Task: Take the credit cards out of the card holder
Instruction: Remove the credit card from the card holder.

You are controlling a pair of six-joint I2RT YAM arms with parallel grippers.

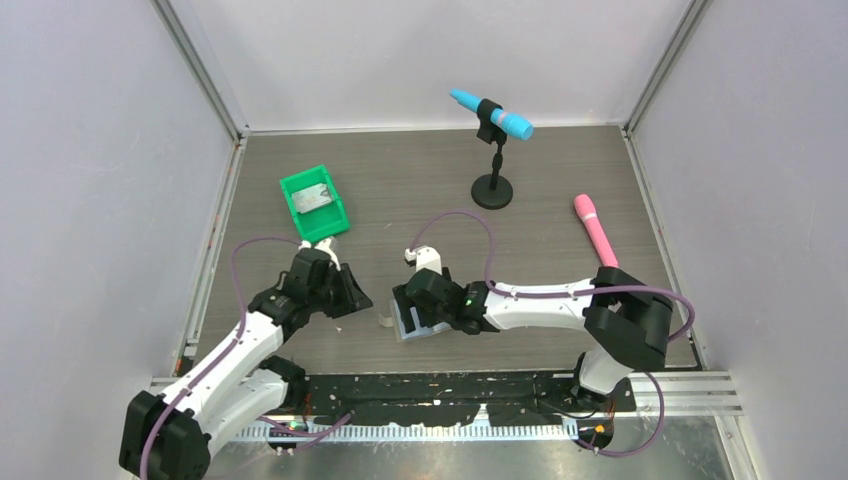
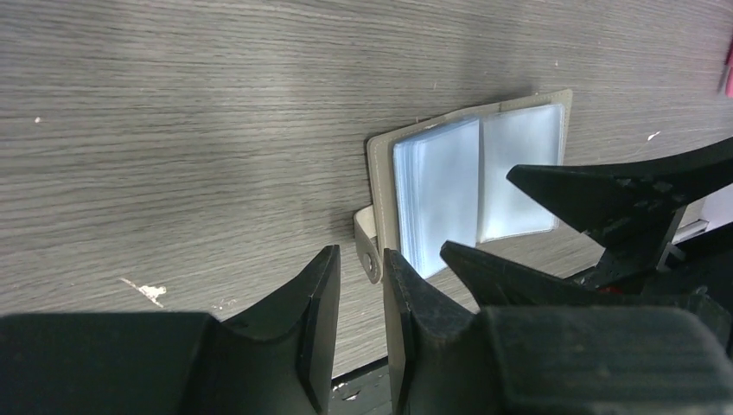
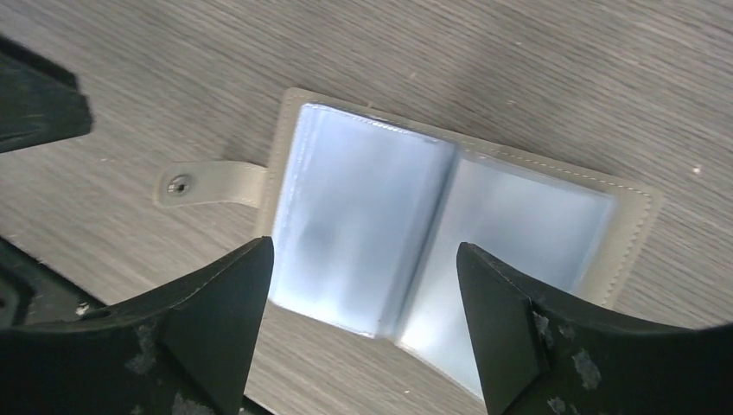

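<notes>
Right wrist view: holder (image 3: pixel 449 233) lies open and flat on table (image 3: pixel 562 69), centre frame, pale sleeves up. Right tool (image 3: pixel 363 255) spread wide, astride it. Left tool (image 2: pixel 360 252) nearly together, narrow gap, empty, just beside tab (image 3: pixel 212 184). Cards not discernible in sleeves. Judged: light, floppy, slick plastic. Pin a cover edge, pinch at sleeve mouth.

Desk (image 1: pixel 420 190): grey-brown wood grain, scuffed, with pale flecks. In the overhead view:
- Green bin (image 1: pixel 336 208), left of centre.
- Black round-based stand (image 1: pixel 492 191), upper centre.
- Pink microphone (image 1: pixel 596 232), lying flat at right.
- Card holder (image 3: pixel 363 216), lower centre, lying open with its pale blue pockets facing up and its tab sticking out to one side.
</notes>
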